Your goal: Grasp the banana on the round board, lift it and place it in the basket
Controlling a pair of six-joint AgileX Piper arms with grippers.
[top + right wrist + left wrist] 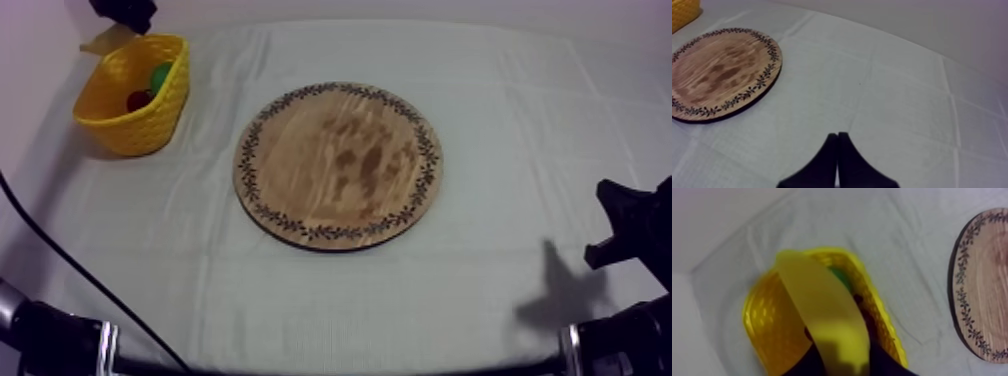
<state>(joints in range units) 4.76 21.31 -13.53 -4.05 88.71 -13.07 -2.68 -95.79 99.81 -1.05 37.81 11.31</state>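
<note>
Yellow banana [822, 313] gripped by my left end effector [842, 360] above the basket [764, 320]; right end effector [838, 145] closed, empty.

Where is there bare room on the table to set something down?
The board is bare. Open cloth lies between it and the right gripper, and along the near edge in front of it. A narrower strip runs between board and basket. Crowded: the basket, holding a small red fruit, with the left gripper holding the banana over it.

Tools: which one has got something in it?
The left tool, gripping the banana above the yellow basket; the right tool is closed on nothing.
</note>
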